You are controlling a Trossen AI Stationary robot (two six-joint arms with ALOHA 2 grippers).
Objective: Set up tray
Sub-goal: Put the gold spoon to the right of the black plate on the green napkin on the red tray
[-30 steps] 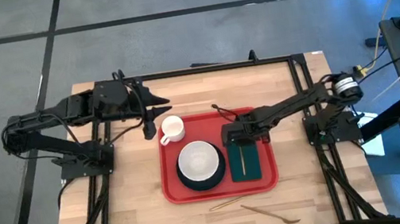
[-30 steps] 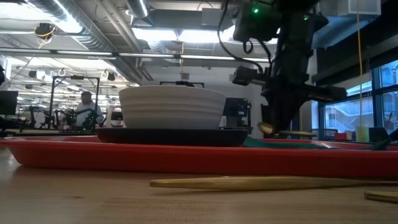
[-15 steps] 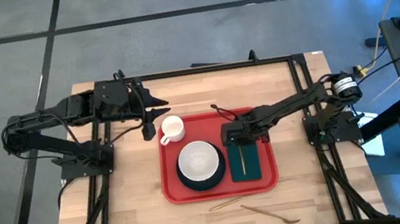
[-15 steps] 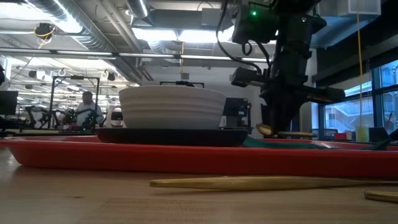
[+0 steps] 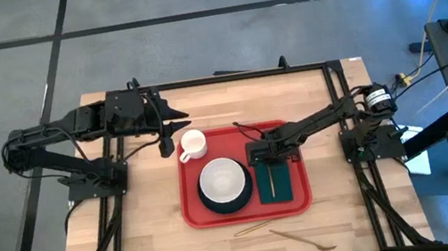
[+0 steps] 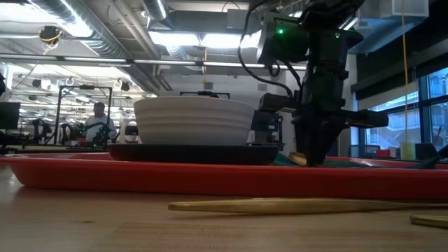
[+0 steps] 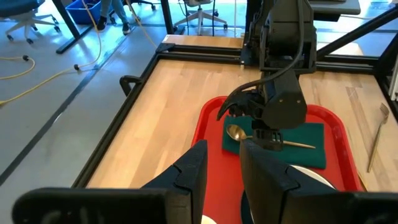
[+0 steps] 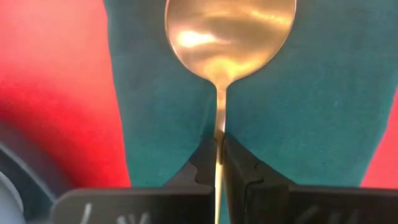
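Okay, right gripper (image 8: 218, 151) pinched tight on the slim gold metal spoon (image 8: 229, 34), low over the dark green rectangular napkin (image 5: 275, 179) on the big red plastic tray (image 5: 299, 201) mid-table — next, prob. lay it flat & let go.

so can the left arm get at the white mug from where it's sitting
Probably yes. The left gripper waits just beside the white mug at the tray's far left corner, nothing between them. The right gripper is busy holding the spoon over the napkin.

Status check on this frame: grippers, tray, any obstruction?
Right gripper shut on gold spoon, low over green napkin on the red tray. Left gripper parked beside white mug. Nothing blocking.
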